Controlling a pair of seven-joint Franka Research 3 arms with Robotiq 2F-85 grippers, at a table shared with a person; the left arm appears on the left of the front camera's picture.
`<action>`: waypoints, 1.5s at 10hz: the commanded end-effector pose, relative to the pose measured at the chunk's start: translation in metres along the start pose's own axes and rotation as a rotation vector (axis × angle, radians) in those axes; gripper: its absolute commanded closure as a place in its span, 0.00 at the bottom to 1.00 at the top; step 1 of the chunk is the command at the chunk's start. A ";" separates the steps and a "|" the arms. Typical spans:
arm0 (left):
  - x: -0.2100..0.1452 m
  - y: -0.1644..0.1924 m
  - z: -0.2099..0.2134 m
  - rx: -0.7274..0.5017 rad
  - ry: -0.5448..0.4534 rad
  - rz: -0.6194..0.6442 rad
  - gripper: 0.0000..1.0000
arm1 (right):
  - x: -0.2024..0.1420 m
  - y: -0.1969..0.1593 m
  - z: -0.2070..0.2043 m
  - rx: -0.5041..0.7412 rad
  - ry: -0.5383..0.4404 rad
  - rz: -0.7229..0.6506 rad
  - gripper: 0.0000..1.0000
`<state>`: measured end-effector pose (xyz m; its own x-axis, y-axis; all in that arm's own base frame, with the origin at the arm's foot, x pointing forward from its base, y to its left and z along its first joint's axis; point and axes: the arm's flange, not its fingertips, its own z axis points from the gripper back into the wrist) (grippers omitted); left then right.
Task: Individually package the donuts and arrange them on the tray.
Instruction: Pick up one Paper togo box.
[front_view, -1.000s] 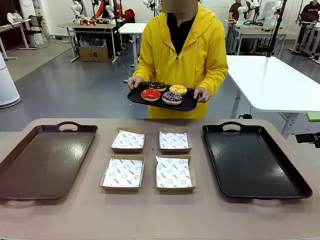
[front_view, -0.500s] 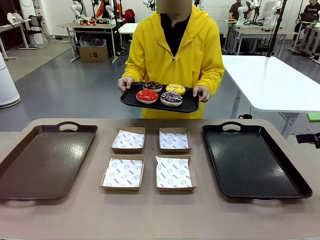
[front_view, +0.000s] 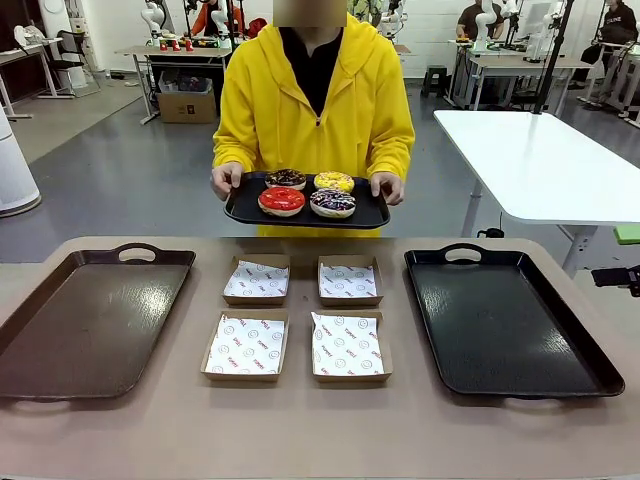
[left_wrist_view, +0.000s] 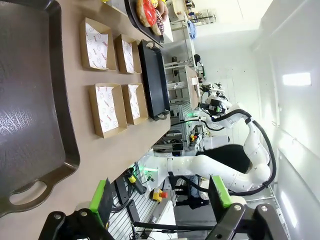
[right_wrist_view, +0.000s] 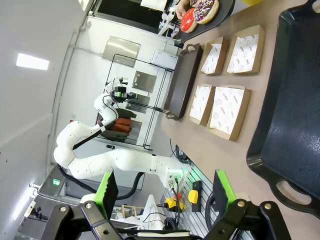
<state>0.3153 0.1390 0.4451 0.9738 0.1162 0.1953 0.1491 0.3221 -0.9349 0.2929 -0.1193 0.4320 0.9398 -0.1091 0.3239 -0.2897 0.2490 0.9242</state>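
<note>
At the far side of the table a person in a yellow hoodie holds a small black serving tray (front_view: 372, 214) with both hands. On it lie the donuts: red (front_view: 281, 200), dark chocolate (front_view: 286, 178), yellow (front_view: 334, 181) and purple-white sprinkled (front_view: 332, 202). The red donut (left_wrist_view: 148, 11) also shows at the top edge of the left wrist view, and the donuts (right_wrist_view: 201, 9) show in the right wrist view. My left gripper (left_wrist_view: 160, 197) and right gripper (right_wrist_view: 165, 189) both stand open with nothing between the fingers, well back from the table's things.
Four paper-lined cardboard boxes (front_view: 298, 318) sit in a square at mid-table. A large brown tray (front_view: 40, 370) lies to their left and a large black tray (front_view: 590, 372) to their right. Bare tabletop runs along the near edge.
The person has shifted toward picture left, carrying the tray of donuts along. Both grippers and everything on the table have stayed put.
</note>
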 end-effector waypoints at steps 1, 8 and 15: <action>0.000 -0.001 0.001 -0.007 -0.007 -0.002 0.00 | 0.001 -0.001 -0.001 0.022 -0.006 0.015 0.00; 0.000 -0.001 0.001 -0.007 -0.007 -0.002 0.00 | 0.001 -0.001 -0.001 0.022 -0.006 0.015 0.00; 0.011 -0.042 -0.010 0.183 0.053 0.002 0.00 | 0.001 -0.001 -0.001 0.022 -0.006 0.015 0.00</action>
<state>0.3207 0.1288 0.4612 0.9763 0.0864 0.1985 0.1489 0.3974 -0.9055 0.2929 -0.1194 0.4319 0.9395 -0.1091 0.3247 -0.2905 0.2486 0.9240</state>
